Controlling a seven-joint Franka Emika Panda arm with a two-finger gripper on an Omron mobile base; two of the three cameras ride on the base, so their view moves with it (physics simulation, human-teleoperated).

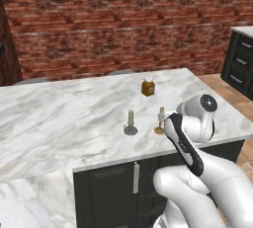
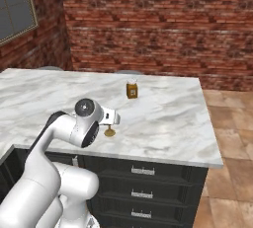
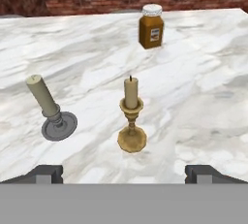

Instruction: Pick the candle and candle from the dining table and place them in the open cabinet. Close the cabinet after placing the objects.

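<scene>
1. We are looking across the dining table point(image 1: 59, 118), its white, grey-veined marble top resting on a dark base with drawers.
2. The brass candle point(image 3: 131, 116) is standing upright near the table's front edge; the silver candle point(image 3: 52, 109) is standing beside it, apart from it. In the hand view the silver one appears tilted, though that view rolls with the hand.
3. In the left base view we are seeing the silver candle point(image 1: 130, 123) left of the brass candle point(image 1: 160, 121), both close to the arm's wrist.
4. The gripper point(image 3: 124, 173) is hovering at the table's near edge, level with the candles; its jaws are standing wide apart, with nothing between them. The brass candle is sitting in line with the gap, not touching either fingertip.
5. In the right base view the arm's wrist is covering most of the brass candle point(image 2: 109, 132); we are making out just its base.
6. An amber jar point(image 3: 151, 26) with a white cap is standing farther back on the marble, well apart from both candles and out of the gripper's line.
7. A red brick wall point(image 1: 123, 24) is running behind the table. A dark drawer unit point(image 1: 239, 64) is sitting off at the right edge of the left base view.
8. Between gripper and brass candle we are noting bare marble.
</scene>
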